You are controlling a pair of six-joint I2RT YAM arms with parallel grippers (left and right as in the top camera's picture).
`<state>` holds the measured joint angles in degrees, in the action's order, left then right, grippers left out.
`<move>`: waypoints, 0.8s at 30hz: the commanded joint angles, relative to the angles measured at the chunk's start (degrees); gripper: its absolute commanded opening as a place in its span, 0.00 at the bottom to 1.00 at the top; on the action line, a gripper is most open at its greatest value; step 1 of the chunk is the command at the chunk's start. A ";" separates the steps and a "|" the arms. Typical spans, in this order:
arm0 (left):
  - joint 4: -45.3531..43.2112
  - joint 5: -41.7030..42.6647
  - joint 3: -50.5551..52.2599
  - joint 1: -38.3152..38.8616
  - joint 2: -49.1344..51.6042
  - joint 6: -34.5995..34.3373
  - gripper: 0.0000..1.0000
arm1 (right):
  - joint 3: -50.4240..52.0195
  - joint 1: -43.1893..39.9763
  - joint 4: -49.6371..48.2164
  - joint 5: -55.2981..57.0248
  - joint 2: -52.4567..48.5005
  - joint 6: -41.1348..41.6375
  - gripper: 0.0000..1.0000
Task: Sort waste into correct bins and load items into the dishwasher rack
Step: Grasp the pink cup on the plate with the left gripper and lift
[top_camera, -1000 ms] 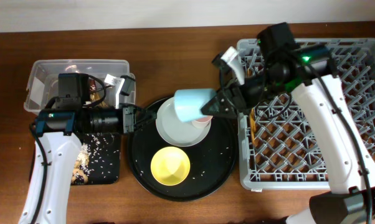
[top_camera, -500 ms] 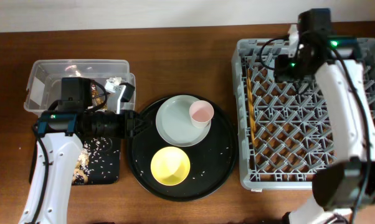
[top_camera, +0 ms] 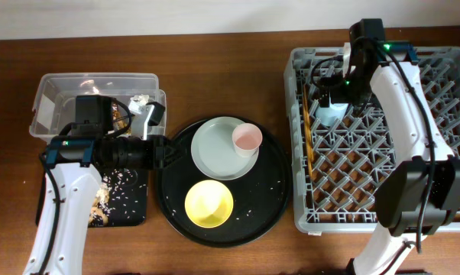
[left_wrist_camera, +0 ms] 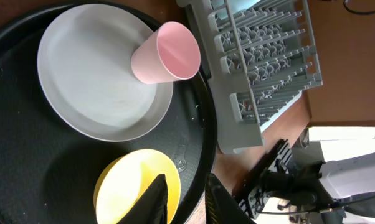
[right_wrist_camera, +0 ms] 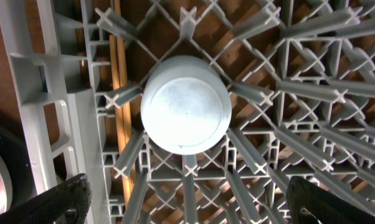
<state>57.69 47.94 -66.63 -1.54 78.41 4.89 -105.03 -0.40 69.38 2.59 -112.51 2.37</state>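
Sitting upside down on pegs of the dishwasher rack (top_camera: 367, 191), the light-blue cup (right_wrist_camera: 186, 104) has just left your right fingers (right_wrist_camera: 63, 202), now wide apart and empty: one item loaded. Your left fingers (left_wrist_camera: 157, 198) hang parted, empty, at the round black tray's (top_camera: 272, 198) rim.

Blue cup (right_wrist_camera: 186, 113) sits upside down in the rack (right_wrist_camera: 299, 93), flat base facing up, pegs ringing it on all sides. The right hand (right_wrist_camera: 187, 202) hangs above it, its black fingers (right_wrist_camera: 66, 198) spread wide at the bottom corners, clear of the cup. A gold utensil (right_wrist_camera: 118, 93) lies in the rack just left of the cup. Brown counter (right_wrist_camera: 0, 37) shows at far left.
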 commanded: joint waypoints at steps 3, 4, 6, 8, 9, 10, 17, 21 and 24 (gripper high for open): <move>-9.14 -9.16 0.33 5.66 -0.63 -15.30 0.28 | -2.45 -0.44 0.63 0.50 1.40 0.04 0.98; -12.04 -14.43 0.33 9.11 -0.63 -19.47 0.33 | -2.45 -0.42 0.63 0.50 1.40 0.04 0.99; -19.52 -24.87 0.33 18.05 -0.39 -27.89 0.54 | -2.45 -0.42 0.63 0.50 1.42 0.04 0.98; -27.89 -38.07 0.33 27.63 1.81 -31.54 0.67 | -2.45 -0.42 0.63 0.50 1.40 0.04 0.98; -29.05 -41.72 0.33 29.92 3.37 -32.65 0.68 | -2.45 -0.42 0.63 0.50 1.40 0.04 0.98; -30.51 -43.50 0.33 32.11 6.36 -32.72 0.68 | -2.45 -0.42 0.63 0.50 1.40 0.04 0.98; -37.88 -43.30 0.33 33.79 22.10 -32.70 0.67 | -2.45 -0.42 0.63 0.50 1.40 0.04 0.98; -37.13 -45.09 0.33 33.79 25.35 -32.68 0.50 | -2.45 -0.42 0.63 0.50 1.40 0.04 0.98; -37.18 -45.42 0.26 33.75 26.47 -32.70 0.37 | -2.45 -0.42 0.63 0.50 1.40 0.04 0.98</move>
<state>20.93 3.70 -65.98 32.14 104.14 -27.97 -106.34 -0.40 70.04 2.57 -112.46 2.35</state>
